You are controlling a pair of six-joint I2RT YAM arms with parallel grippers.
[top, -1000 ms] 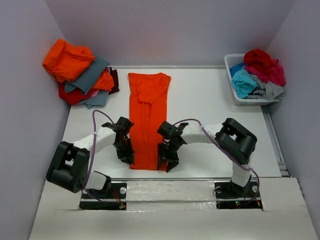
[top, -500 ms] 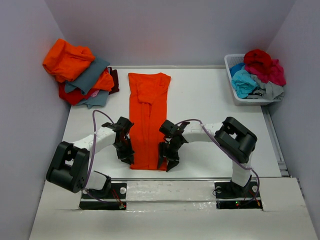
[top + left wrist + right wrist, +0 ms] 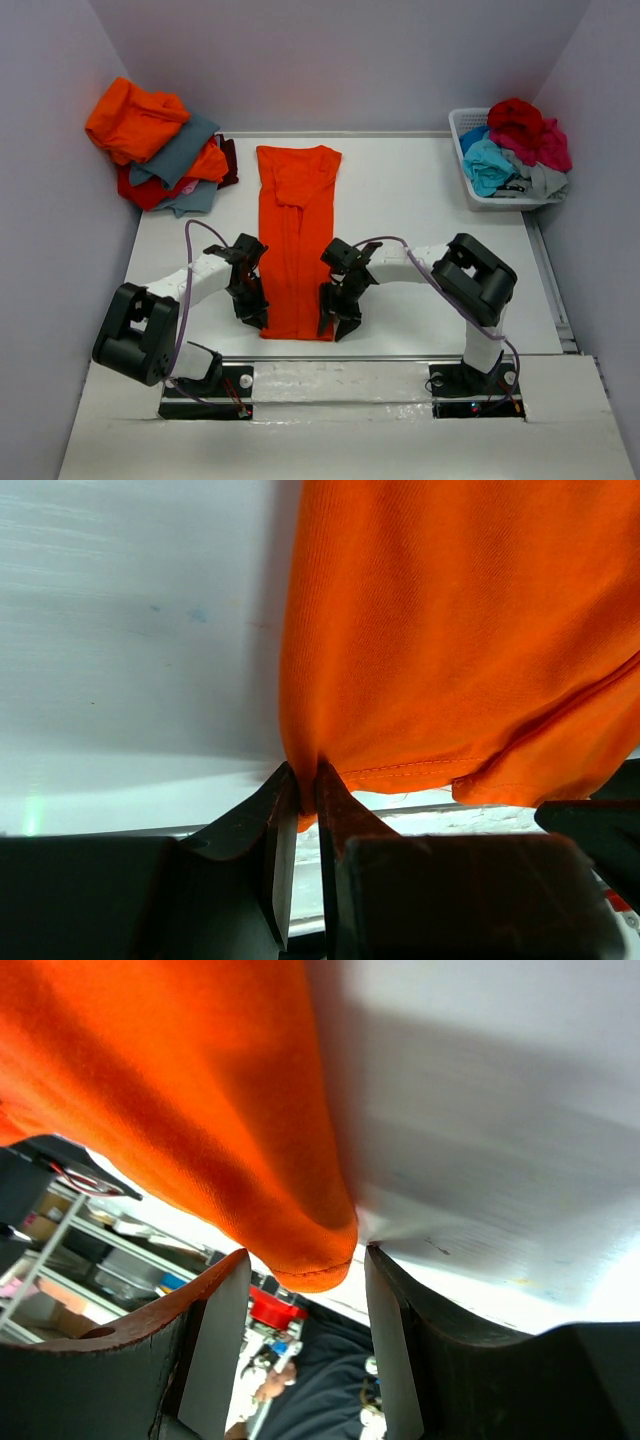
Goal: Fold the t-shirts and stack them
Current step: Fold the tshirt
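Observation:
An orange t-shirt (image 3: 296, 235), folded lengthwise into a long strip, lies down the middle of the table. My left gripper (image 3: 254, 313) is at its near left corner. In the left wrist view that gripper (image 3: 306, 777) is shut on the hem corner of the t-shirt (image 3: 450, 630). My right gripper (image 3: 336, 320) is at the near right corner. In the right wrist view this gripper (image 3: 305, 1254) stands open, and the rounded corner of the t-shirt (image 3: 200, 1090) sits between the fingers without being pinched.
A loose pile of orange, grey and red t-shirts (image 3: 160, 145) lies at the back left against the wall. A white slatted basket (image 3: 505, 198) at the back right holds red, turquoise and grey shirts. The table's front edge (image 3: 400, 355) runs just in front of the grippers.
My right gripper has edged slightly in around the shirt's near right corner. The left gripper keeps its hold and has not moved.

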